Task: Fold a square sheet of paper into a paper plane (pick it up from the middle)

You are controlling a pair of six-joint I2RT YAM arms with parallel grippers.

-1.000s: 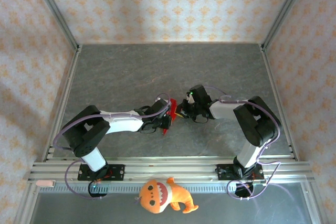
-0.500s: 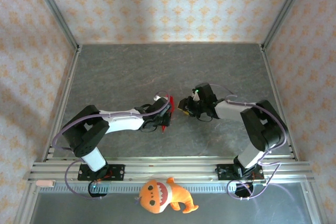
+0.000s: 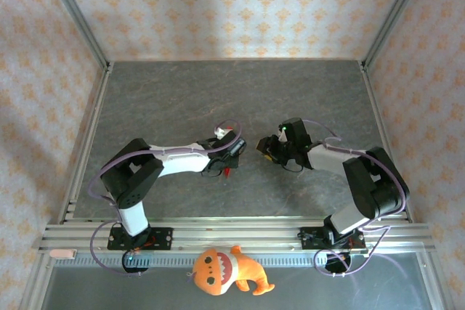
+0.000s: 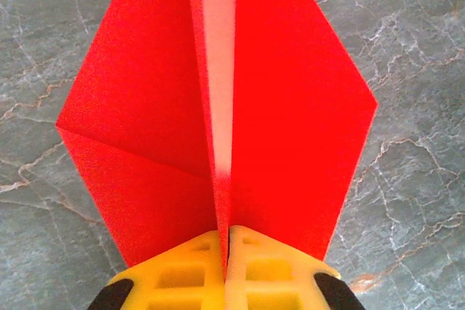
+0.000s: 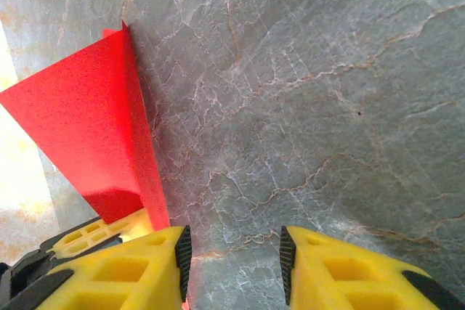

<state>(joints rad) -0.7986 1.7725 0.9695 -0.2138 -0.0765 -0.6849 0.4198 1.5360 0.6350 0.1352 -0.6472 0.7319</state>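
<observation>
We see the left gripper [image 4: 224, 255] with its yellow fingers [image 4: 182, 274] pressed together on the centre ridge of the bright red creased sheet of thin paper [image 4: 290, 107]. The sheet's two flaps spread out over the grey marbled table [image 4: 414, 49], near its middle. The right gripper [image 5: 232, 255] sits just right of the sheet, fingers spread, with bare table between them. An orange plush toy [image 3: 221, 270] lies nearer than the arm bases.

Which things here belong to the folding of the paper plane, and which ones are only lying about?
Belong to the job:
red folded paper, pinched at its centre ridge
left pincer, shut on it
right pincer, open, beside the paper

Just lying about:
orange plush toy, at the near edge by the arm bases
</observation>
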